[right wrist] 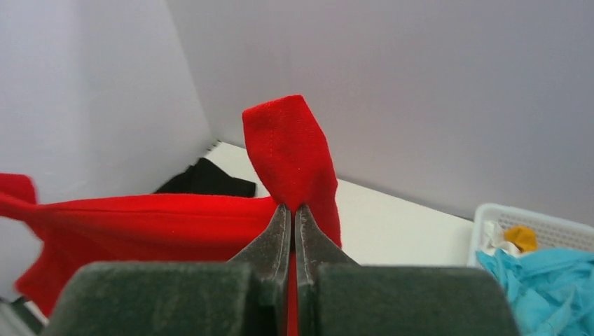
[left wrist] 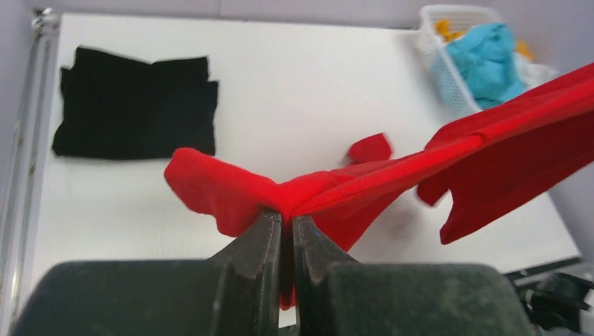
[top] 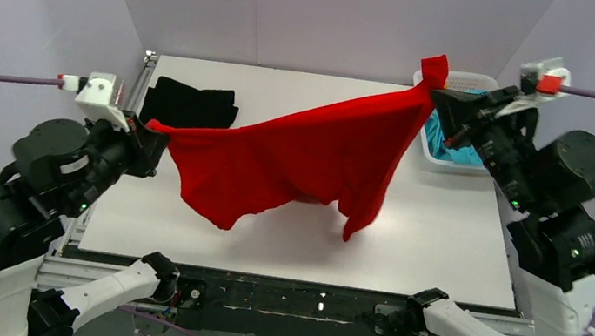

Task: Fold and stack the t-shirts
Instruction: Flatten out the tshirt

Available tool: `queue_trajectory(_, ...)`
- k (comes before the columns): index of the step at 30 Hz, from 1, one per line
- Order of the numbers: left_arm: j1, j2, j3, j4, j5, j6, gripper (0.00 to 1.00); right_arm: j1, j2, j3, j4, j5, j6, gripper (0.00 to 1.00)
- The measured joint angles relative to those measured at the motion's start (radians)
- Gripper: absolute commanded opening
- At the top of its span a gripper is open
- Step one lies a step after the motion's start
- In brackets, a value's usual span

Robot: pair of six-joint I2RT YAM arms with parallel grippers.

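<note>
The left end effector (left wrist: 287,218) is clamped on one corner of the red t-shirt (top: 304,156), and cloth bunches just ahead of its fingertips. The right end effector (right wrist: 293,208) is clamped on another corner, and a flap of red cloth stands up above its fingertips. The red t-shirt hangs stretched between the two end effectors, raised over the bench (top: 443,232). Its loose lower folds droop below the line between the end effectors. Whether they touch the bench cannot be determined.

Beyond the left end effector, the black t-shirt (top: 190,105) lies folded flat on the bench, well apart from the red cloth. Just beside the right end effector, the white basket (right wrist: 532,218) stands at the far bench corner. It holds a crumpled cyan t-shirt (right wrist: 539,280) and some orange-yellow cloth (right wrist: 522,236).
</note>
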Motion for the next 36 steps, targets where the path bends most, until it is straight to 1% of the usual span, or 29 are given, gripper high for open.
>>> queue_trajectory(5, 0.002, -0.013, 0.176, -0.031, 0.221, 0.050, 0.00, -0.005, -0.076, 0.143, -0.051, -0.157, 0.068, 0.01)
queue_trajectory(6, 0.003, -0.013, 0.219, -0.036, 0.289, 0.061, 0.00, -0.006, -0.098, 0.184, -0.058, -0.205, 0.089, 0.01)
queue_trajectory(7, 0.004, -0.013, 0.237, -0.037, 0.317, 0.066, 0.00, -0.006, -0.113, 0.209, -0.058, -0.235, 0.102, 0.01)
queue_trajectory(9, 0.005, -0.006, 0.317, -0.058, 0.423, 0.085, 0.00, -0.006, -0.151, 0.278, -0.054, -0.325, 0.138, 0.01)
queue_trajectory(11, 0.005, 0.027, 0.404, -0.074, 0.467, 0.109, 0.00, -0.006, -0.159, 0.307, -0.051, -0.365, 0.158, 0.01)
queue_trajectory(13, 0.005, 0.081, 0.440, -0.075, 0.442, 0.137, 0.00, -0.006, -0.154, 0.294, -0.053, -0.311, 0.155, 0.01)
queue_trajectory(14, 0.005, 0.127, 0.434, -0.065, 0.371, 0.166, 0.00, -0.006, -0.153, 0.270, -0.045, -0.260, 0.151, 0.01)
queue_trajectory(15, 0.005, 0.225, 0.385, -0.032, 0.243, 0.209, 0.00, -0.006, -0.119, 0.146, -0.034, -0.052, 0.127, 0.01)
queue_trajectory(16, 0.005, 0.362, 0.343, 0.001, 0.103, 0.261, 0.05, -0.006, -0.079, 0.052, 0.011, 0.097, 0.099, 0.01)
queue_trajectory(17, 0.039, 0.520, 0.318, 0.036, 0.019, 0.285, 0.28, -0.009, -0.042, -0.055, 0.067, 0.235, 0.077, 0.01)
queue_trajectory(18, 0.063, 0.607, 0.306, 0.058, 0.001, 0.284, 0.54, -0.020, -0.021, -0.143, 0.105, 0.304, 0.066, 0.01)
queue_trajectory(19, 0.118, 0.816, 0.307, 0.103, -0.024, 0.270, 0.86, -0.075, 0.039, -0.342, 0.216, 0.366, 0.077, 0.16)
queue_trajectory(20, 0.150, 0.952, 0.327, 0.125, -0.033, 0.278, 0.97, -0.101, 0.081, -0.394, 0.232, 0.375, 0.080, 0.22)
queue_trajectory(21, 0.161, 1.036, 0.349, 0.127, -0.039, 0.274, 0.98, -0.155, 0.186, -0.453, 0.259, 0.339, 0.100, 0.28)
queue_trajectory(22, 0.174, 1.213, 0.482, 0.053, -0.047, 0.262, 0.98, -0.186, 0.264, -0.461, 0.260, 0.311, 0.111, 0.39)
queue_trajectory(23, 0.181, 1.327, 0.559, 0.051, -0.051, 0.251, 0.98, -0.232, 0.411, -0.438, 0.259, 0.280, 0.132, 0.56)
queue_trajectory(24, 0.190, 1.457, 0.657, 0.029, -0.053, 0.235, 0.98, -0.256, 0.517, -0.415, 0.259, 0.268, 0.146, 0.65)
queue_trajectory(25, 0.196, 1.554, 0.709, 0.008, -0.053, 0.220, 0.98, -0.276, 0.629, -0.380, 0.233, 0.257, 0.161, 0.72)
queue_trajectory(26, 0.201, 1.622, 0.713, -0.024, -0.046, 0.201, 0.98, -0.294, 0.723, -0.357, 0.209, 0.243, 0.172, 0.76)
queue_trajectory(27, 0.202, 1.643, 0.704, -0.051, -0.042, 0.193, 0.98, -0.304, 0.775, -0.353, 0.190, 0.231, 0.177, 0.78)
queue_trajectory(28, 0.203, 1.641, 0.653, -0.049, -0.034, 0.183, 0.98, -0.309, 0.803, -0.353, 0.155, 0.214, 0.183, 0.79)
queue_trajectory(30, 0.201, 1.568, 0.500, -0.032, -0.013, 0.163, 0.98, -0.308, 0.791, -0.358, 0.116, 0.186, 0.186, 0.82)
queue_trajectory(32, 0.200, 1.458, 0.383, -0.011, 0.016, 0.144, 0.98, -0.298, 0.726, -0.358, 0.119, 0.167, 0.185, 0.83)
queue_trajectory(36, 0.198, 1.197, 0.300, 0.029, 0.061, 0.075, 0.98, -0.248, 0.533, -0.344, 0.135, 0.155, 0.171, 0.83)
